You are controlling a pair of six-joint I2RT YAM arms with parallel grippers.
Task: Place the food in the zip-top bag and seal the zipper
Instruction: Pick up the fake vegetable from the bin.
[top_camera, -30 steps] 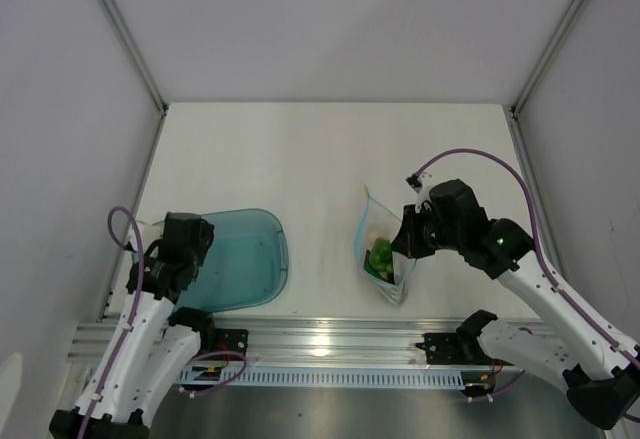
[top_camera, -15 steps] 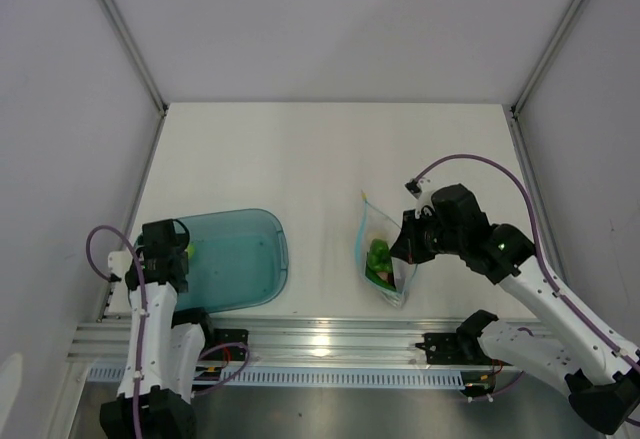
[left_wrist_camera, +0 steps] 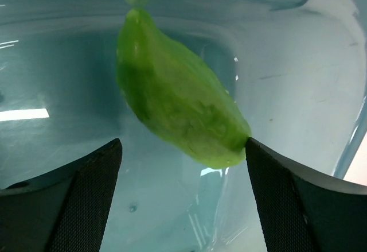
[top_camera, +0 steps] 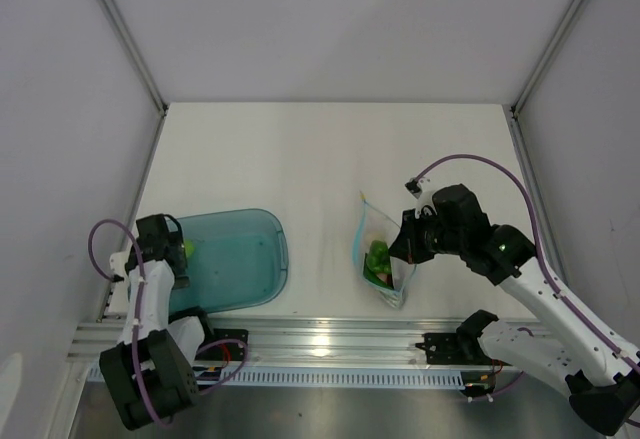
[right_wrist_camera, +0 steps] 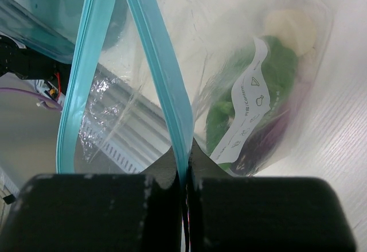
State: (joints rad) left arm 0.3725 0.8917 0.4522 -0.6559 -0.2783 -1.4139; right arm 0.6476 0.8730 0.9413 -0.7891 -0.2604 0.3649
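A long green vegetable (left_wrist_camera: 172,91) lies in the teal tray (left_wrist_camera: 298,62), near the tray's left end (top_camera: 187,249). My left gripper (left_wrist_camera: 182,146) hangs open over it, a finger on either side of its near end; the right fingertip (left_wrist_camera: 255,154) is right at the vegetable's tip. My right gripper (right_wrist_camera: 183,160) is shut on the zipper (right_wrist_camera: 160,74) of the clear zip-top bag (top_camera: 385,254), holding it up off the table. The two blue strips stand apart, so the mouth gapes. Inside the bag are green food (right_wrist_camera: 275,62) and the purple eggplant (right_wrist_camera: 269,140).
The teal tray (top_camera: 240,259) sits at the front left, close to the metal rail (top_camera: 320,344) along the near edge. White walls and frame posts (top_camera: 125,34) close in the table on three sides.
My left arm has moved down and left to the tray's left end, its open gripper now over the green vegetable. The right gripper and bag have barely shifted.
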